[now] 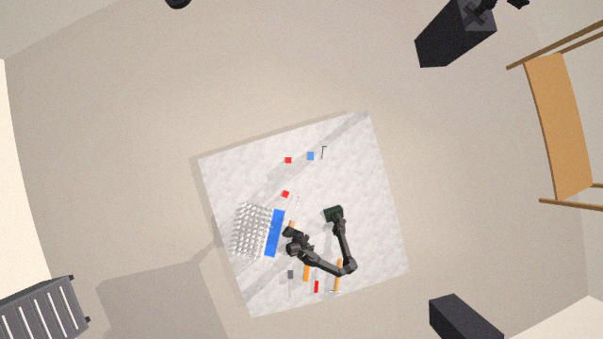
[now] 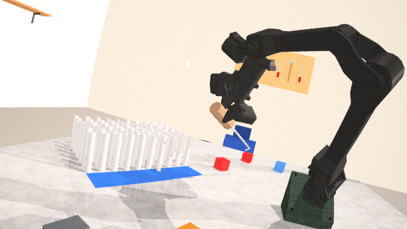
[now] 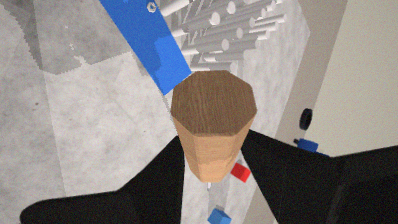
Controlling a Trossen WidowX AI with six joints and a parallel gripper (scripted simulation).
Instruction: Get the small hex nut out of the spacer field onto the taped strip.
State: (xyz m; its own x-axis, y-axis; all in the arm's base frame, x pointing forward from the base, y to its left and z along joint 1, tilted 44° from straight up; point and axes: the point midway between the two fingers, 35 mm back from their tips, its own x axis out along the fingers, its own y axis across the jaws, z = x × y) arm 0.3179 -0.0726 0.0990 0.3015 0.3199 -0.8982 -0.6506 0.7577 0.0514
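My gripper (image 1: 289, 229) (image 2: 227, 119) (image 3: 209, 136) is shut on the wooden handle (image 2: 219, 112) (image 3: 212, 102) of a hook tool. It holds the tool up off the table, beside the strip. The thin shaft (image 2: 240, 138) slants down away from the spacers, with its bent tip above the table near the red cubes. The hex nut (image 3: 149, 8) lies on the blue taped strip (image 1: 270, 250) (image 2: 105, 181) (image 3: 131, 30), near its spacer-side edge. The metal spacers (image 1: 250, 231) (image 2: 116, 151) (image 3: 215, 19) stand behind the strip; one front spacer's base is close to the nut. I see none lying down.
Red cubes (image 1: 285, 193) (image 1: 287, 160) (image 2: 222, 163), a blue cube (image 1: 310, 155) (image 2: 280, 166) and a hex key (image 1: 323, 152) lie on one side. A grey-handled tool (image 1: 290, 274), an orange-handled one (image 1: 306, 273), a red-handled one (image 1: 316, 286) and a hammer (image 1: 336, 281) lie on the other.
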